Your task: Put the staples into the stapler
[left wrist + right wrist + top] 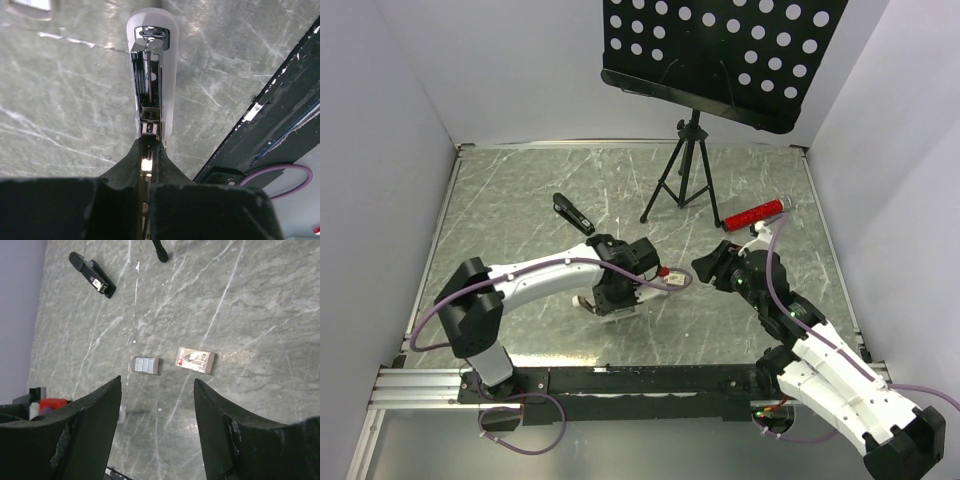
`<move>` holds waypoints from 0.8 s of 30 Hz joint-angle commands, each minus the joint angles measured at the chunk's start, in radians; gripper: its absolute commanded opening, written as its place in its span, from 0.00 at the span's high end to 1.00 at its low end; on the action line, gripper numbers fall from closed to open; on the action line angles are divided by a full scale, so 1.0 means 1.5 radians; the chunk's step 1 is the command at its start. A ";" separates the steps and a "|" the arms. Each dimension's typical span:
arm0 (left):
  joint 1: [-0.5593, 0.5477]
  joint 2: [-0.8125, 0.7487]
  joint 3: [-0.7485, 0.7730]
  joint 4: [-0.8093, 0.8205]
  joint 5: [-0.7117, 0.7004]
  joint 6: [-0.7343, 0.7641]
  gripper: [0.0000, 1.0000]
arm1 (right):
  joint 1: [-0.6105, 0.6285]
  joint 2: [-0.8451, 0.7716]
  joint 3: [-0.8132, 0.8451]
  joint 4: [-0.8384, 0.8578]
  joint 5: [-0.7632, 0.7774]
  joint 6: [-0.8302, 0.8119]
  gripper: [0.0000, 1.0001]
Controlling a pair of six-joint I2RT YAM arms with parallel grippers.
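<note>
— Right claw (pixel 157 385) is spread wide and empty, hanging over the staples (pixel 144 365). Where exactly do they lie?

— Flat on the bench (pixel 250 300), roughly midway between its left and right edges, I think; the overhead view is too coarse to pick them out. The tan-and-white box (pixel 196 360) sits just beside them, not touching.

— And the left claw (pixel 148 150)?

— Shut and empty, just above the middle of the white stapler (pixel 167 80), whose staple channel is laid bare.

— How will the strip handle?

— Light, stiff and slick, I'd judge, and probably brittle: glued staples snap apart if bent. It lies low on a hard top, so there's little to bite. I'd take it across its narrow width, on the long side edges near the middle, with a gentle squeeze.
</note>
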 commanded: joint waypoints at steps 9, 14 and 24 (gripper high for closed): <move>-0.040 0.057 -0.001 0.000 -0.040 0.006 0.91 | 0.001 0.012 -0.032 0.042 0.002 -0.008 0.33; -0.052 0.070 -0.014 0.009 -0.063 -0.002 0.89 | 0.001 0.015 -0.047 0.056 0.002 -0.006 0.33; -0.078 0.079 -0.020 0.019 -0.086 -0.006 0.78 | 0.002 0.026 -0.056 0.070 0.002 -0.014 0.33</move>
